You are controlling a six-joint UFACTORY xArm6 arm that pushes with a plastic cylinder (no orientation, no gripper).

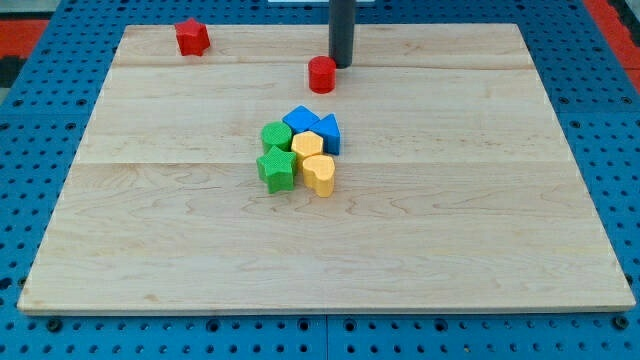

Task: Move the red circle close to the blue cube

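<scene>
The red circle (322, 74), a short round block, is sitting just at 8 o'clock of my tip (342, 66), almost touching; my tip is holding nothing. The blue cube (300, 120) is lying near at 6 o'clock of the circle.

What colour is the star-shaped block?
Green; the star block shows clearly in the camera view.

You're looking at a pale wooden surface (480, 250) made of joined planks with light grain, evenly lit without harsh shadows. Around it you see a blue pegboard base (30, 330) dotted with holes, and red patches at the view's top corners (612, 14)
</scene>
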